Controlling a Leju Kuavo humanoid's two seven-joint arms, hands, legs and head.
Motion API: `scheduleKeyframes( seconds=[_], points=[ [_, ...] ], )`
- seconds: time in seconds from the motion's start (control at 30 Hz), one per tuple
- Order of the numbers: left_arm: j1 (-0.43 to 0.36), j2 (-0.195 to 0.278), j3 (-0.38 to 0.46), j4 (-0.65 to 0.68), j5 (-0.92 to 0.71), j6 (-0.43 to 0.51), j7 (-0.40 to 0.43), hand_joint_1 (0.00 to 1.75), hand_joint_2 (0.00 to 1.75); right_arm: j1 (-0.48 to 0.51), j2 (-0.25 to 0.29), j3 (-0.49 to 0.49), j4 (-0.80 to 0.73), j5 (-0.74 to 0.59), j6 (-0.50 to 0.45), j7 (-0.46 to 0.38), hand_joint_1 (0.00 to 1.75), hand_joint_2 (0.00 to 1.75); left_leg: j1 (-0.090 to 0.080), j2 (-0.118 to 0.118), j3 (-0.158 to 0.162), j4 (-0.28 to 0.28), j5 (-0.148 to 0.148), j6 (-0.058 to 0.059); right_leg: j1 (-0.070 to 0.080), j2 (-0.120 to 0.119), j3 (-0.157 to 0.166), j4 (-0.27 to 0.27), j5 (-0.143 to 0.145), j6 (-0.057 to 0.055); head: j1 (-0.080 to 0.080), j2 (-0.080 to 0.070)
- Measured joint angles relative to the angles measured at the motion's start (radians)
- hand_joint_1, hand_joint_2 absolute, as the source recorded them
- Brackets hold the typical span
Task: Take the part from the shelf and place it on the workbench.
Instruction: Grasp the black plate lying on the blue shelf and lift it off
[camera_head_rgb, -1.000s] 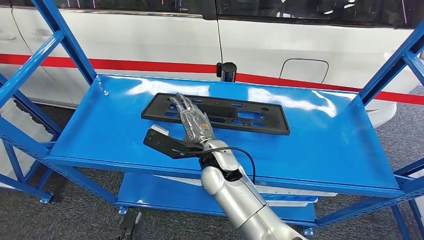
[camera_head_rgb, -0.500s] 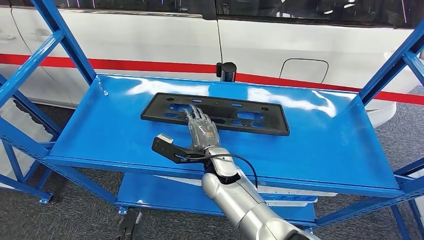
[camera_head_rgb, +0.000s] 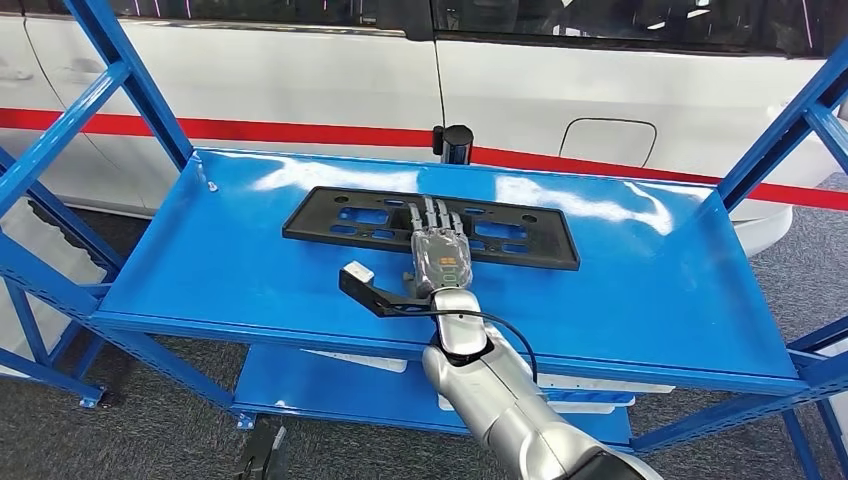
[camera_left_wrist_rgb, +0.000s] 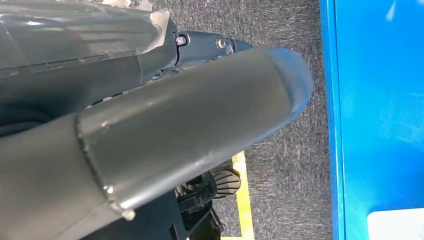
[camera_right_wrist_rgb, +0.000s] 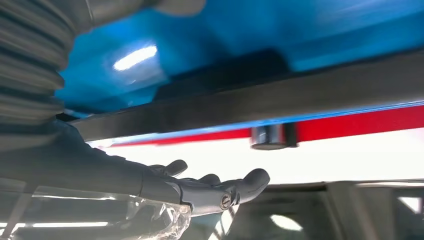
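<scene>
here, right hand flat, fingers spread over black part on blue shelf, gripping nothing

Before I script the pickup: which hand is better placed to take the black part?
Right. The right hand is open over the black part on the blue shelf; the left hand hangs beside it above the floor.

Silver arm, black cable, plastic-wrapped hand

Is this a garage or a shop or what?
Probably a car workshop or factory. There's a blue metal shelf, a black car part lying on it, and a white car with a red stripe right behind.
</scene>
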Motion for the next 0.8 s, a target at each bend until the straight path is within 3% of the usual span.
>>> scheduleKeyframes(
  seconds=[0.1, 0.27, 0.47, 0.67, 0.8],
  points=[
    [0.002, 0.002, 0.0, 0.0, -0.005, 0.002, -0.005, 0.0, 0.0, 0.009, -0.013, -0.036, 0.007, 0.063, -0.042, 0.044, 1.47, 1.75, 0.0, 0.0, 0.0, 0.0, 0.0, 0.0, 0.0, 0.0, 0.0, 0.0, 0.0, 0.0, 0.0, 0.0],
    [0.0, 0.006, 0.0, 0.0, -0.011, 0.009, -0.016, 0.0, 0.0, 0.013, -0.029, -0.039, 0.007, 0.085, -0.075, 0.089, 1.73, 1.75, 0.0, 0.0, 0.0, 0.0, 0.0, 0.0, 0.0, 0.0, 0.0, 0.0, 0.0, 0.0, 0.0, 0.0],
    [-0.002, 0.012, 0.0, 0.0, -0.006, 0.029, -0.045, 0.0, 0.0, 0.024, -0.033, -0.027, -0.018, 0.087, -0.086, 0.094, 1.75, 1.75, 0.0, 0.0, 0.0, 0.0, 0.0, 0.0, 0.0, 0.0, -0.001, 0.0, 0.0, 0.0, 0.0, 0.0],
    [-0.005, 0.015, 0.0, 0.0, -0.011, 0.072, -0.132, 0.0, 0.0, 0.047, -0.049, -0.019, -0.106, 0.087, -0.118, 0.093, 1.75, 1.75, 0.0, 0.0, -0.001, 0.0, 0.0, 0.0, 0.0, 0.0, -0.001, 0.0, 0.0, 0.0, 0.0, 0.0],
    [-0.007, 0.014, -0.002, -0.001, -0.016, 0.088, -0.242, 0.0, 0.0, 0.093, -0.074, -0.028, -0.255, 0.087, -0.106, 0.041, 1.75, 1.75, 0.0, 0.0, -0.001, 0.0, 0.0, 0.0, 0.0, 0.0, -0.001, 0.0, 0.0, 0.0, 0.0, 0.0]
  ],
)
